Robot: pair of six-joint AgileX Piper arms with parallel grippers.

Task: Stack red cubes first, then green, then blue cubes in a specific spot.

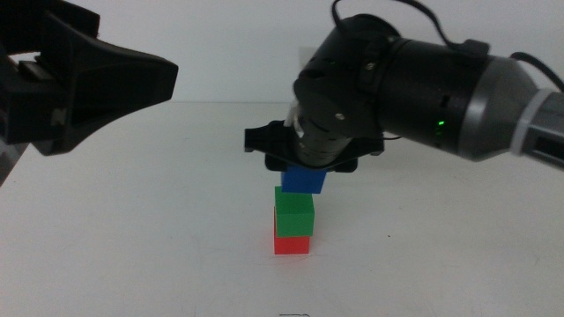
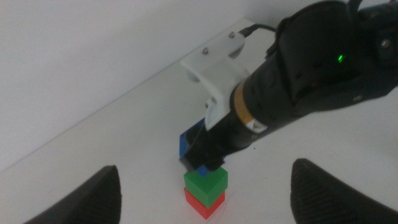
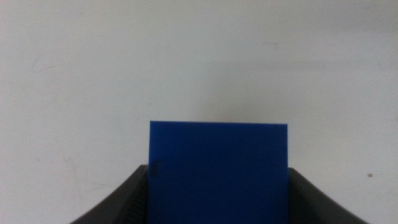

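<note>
While I watch the middle camera, my right gripper (image 1: 304, 173) hangs over the centre of the smooth white tabletop (image 1: 159, 229), its two dark jaws pinching the small matte dark-blue cube (image 1: 303, 180) from both sides. That cube sits just above the small matte green cube (image 1: 294, 211), offset a little to one side; I cannot tell whether they touch. The green cube rests squarely on the small matte bright-red cube (image 1: 292, 244), which stands on the table. My left gripper (image 2: 205, 193) waits raised off to the left, jaws spread wide and holding nothing.
</note>
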